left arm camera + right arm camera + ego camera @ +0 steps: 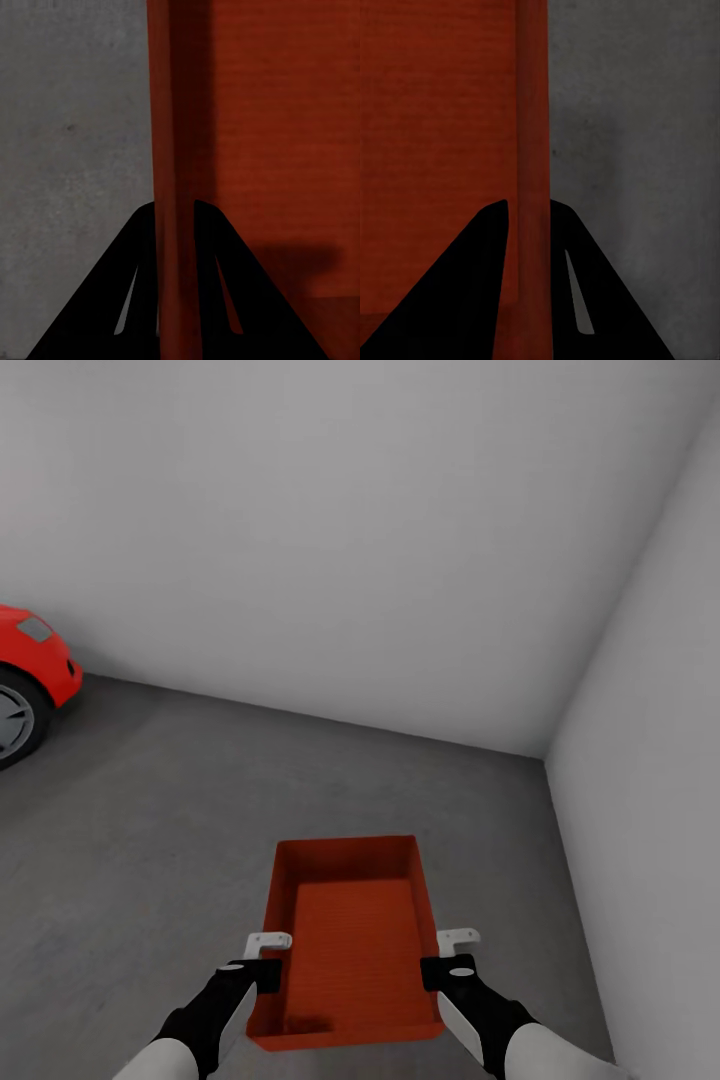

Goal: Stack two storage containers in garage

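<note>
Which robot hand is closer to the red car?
Left. The left tool grips the bin wall on the car's side; the right tool grips the far wall.

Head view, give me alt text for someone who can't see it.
An orange-red storage container is held by its side walls between the left gripper and right gripper, above the grey concrete floor near a corner of plain grey-white walls. A red car shows at the left edge.

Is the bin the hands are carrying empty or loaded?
Empty. The head view shows the storage container's bare orange floor; left hand and right hand each clamp a side wall.
</note>
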